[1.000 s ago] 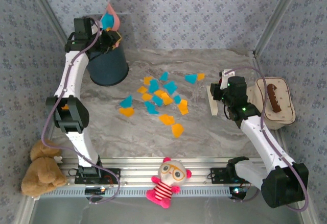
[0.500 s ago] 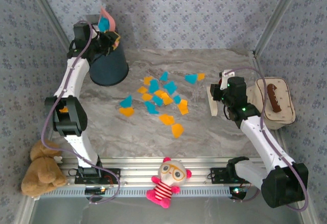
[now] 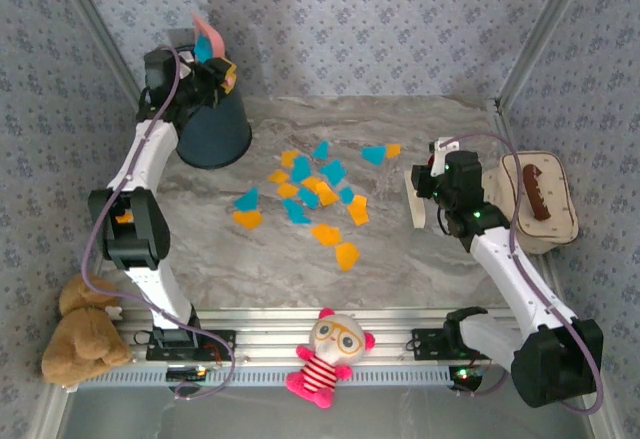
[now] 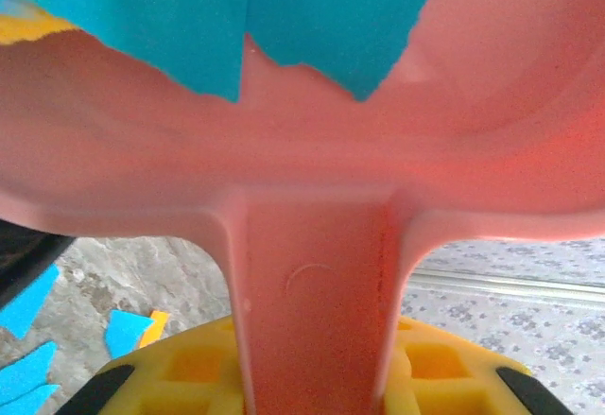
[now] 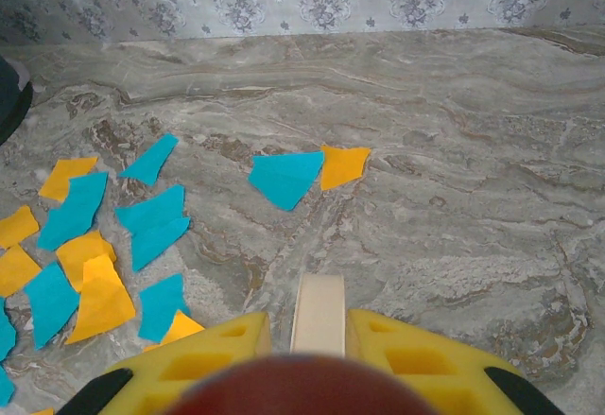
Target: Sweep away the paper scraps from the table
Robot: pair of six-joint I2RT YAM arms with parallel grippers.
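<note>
Looks like the dump step is what's in hand here. The pink dustpan [image 3: 207, 37] is held up high and tipped over the dark blue bin [image 3: 212, 134], its handle pinched tight in the left gripper [image 4: 312, 358]. In the left wrist view, two cyan pieces and a sliver of orange are seen sitting in the pan, so it's not emptied yet.

The right gripper [image 5: 319, 335] is clamped on a cream scraper [image 3: 414, 199], parked just right of the mess.

The paper scraps [image 3: 310, 194] are spread over the middle of the table [image 3: 420, 269]. Roughly eight cyan and ten orange can be counted, though a few overlap, so the count is approximate.

One bin, one dustpan and one scraper. Off to the side there's one cream tray [image 3: 565, 229], one teddy bear [image 3: 80, 329] and one striped doll [image 3: 330, 354].

Probably needed next: more tilt on the pan so the load slides out. After that the pan would have to be brought down flat beside the pile.
</note>
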